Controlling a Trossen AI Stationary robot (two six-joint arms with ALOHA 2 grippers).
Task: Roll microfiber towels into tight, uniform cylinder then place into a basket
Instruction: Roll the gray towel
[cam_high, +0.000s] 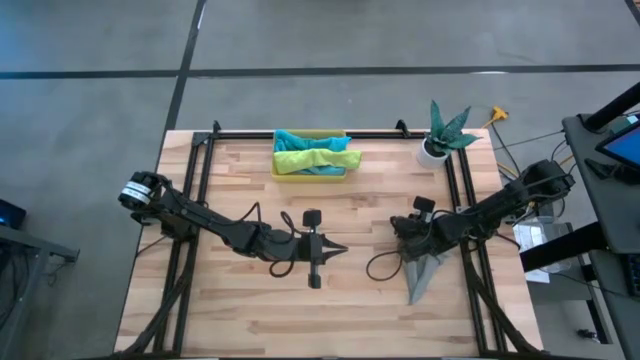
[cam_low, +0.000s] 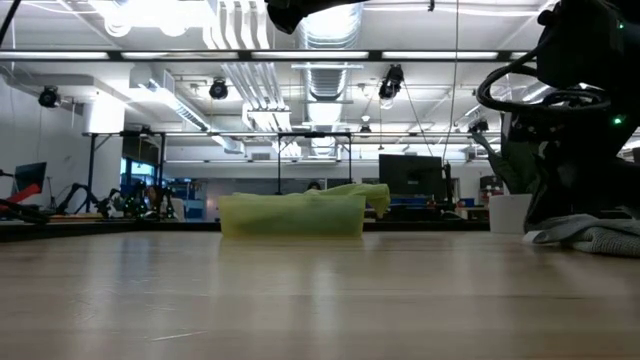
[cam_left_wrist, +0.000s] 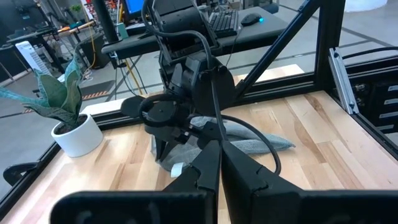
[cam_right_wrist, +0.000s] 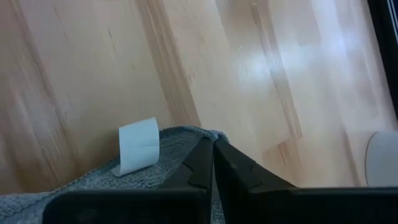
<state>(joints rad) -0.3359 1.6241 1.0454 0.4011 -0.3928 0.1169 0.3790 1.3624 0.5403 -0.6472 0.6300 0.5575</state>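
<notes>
Left end effector (cam_high: 338, 248) hovers over the bench (cam_high: 230, 315) slightly at 7 o'clock from bench centre, pointing toward 3 o'clock. Fingers pressed together, tips meeting, nothing between them. The left wrist view confirms the two dark fingers (cam_left_wrist: 239, 171) closed with no gap.

Basket (cam_high: 309, 172): translucent yellow, at the 12 o'clock edge of the bench, centred against the black frame rail. Contents: a teal towel (cam_high: 296, 141) toward the far side and a lime green towel (cam_high: 318, 159) lying across the near side, both rolled or folded into long bundles. Low view shows the basket (cam_low: 291, 217) with lime green cloth rising above the rim and draping over one end. Whether a further towel lies under these two cannot be told.

Right end effector (cam_high: 407, 240) is low over the bench at 3 o'clock from centre, at the top end of the grey towel (cam_high: 421, 276). The towel lies flat-ish and elongated, tapering toward 6 o'clock. Right wrist view: fingers (cam_right_wrist: 239, 168) closed narrow, tips together at the edge of the grey towel (cam_right_wrist: 165, 152), beside its white label (cam_right_wrist: 138, 145). Whether any cloth is actually pinched cannot be told.

White plant pot (cam_high: 433, 150) with green plant stands at the 1 o'clock corner, well apart from the basket.
</notes>
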